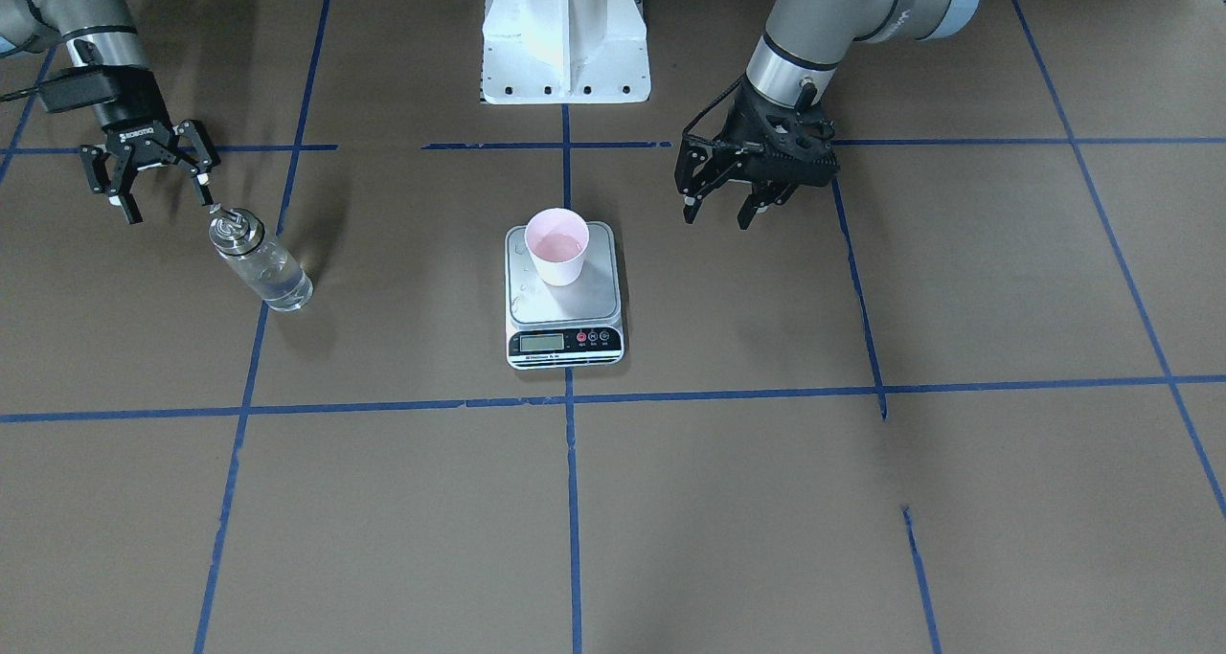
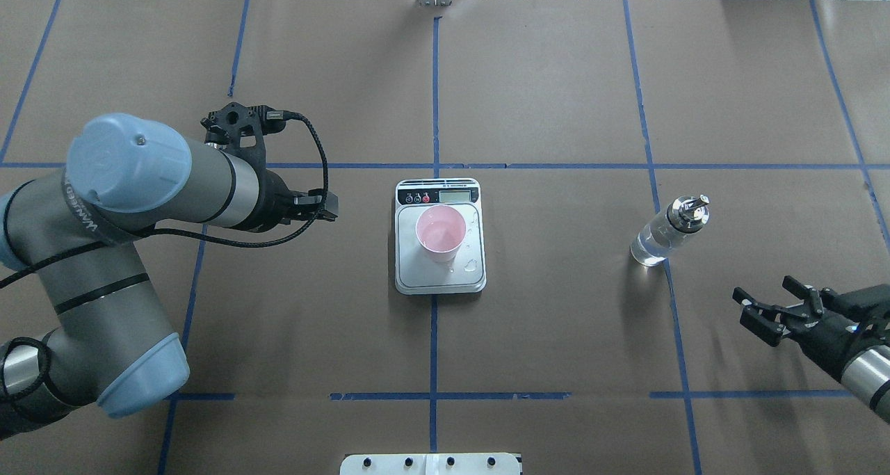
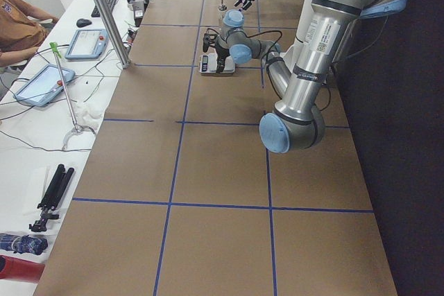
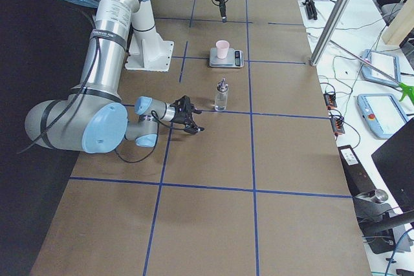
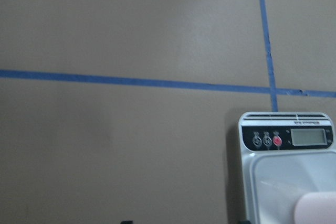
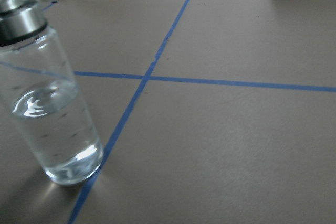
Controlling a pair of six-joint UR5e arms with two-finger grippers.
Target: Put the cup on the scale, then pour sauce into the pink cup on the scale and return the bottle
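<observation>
Bottle (image 6: 50,103) stands free well in from the bench's (image 6: 236,145) right edge — apparently returned — with right claw (image 1: 170,210) and left claw (image 1: 715,221) both spread, empty.

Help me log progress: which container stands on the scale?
The pink cup, upright on the scale; the capped glass bottle stands on the table instead, near the right gripper.

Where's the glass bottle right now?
In the overhead view, the clear glass bottle with silver pourer cap stands upright to the right of the silver kitchen scale, just beyond the open right hand.
</observation>
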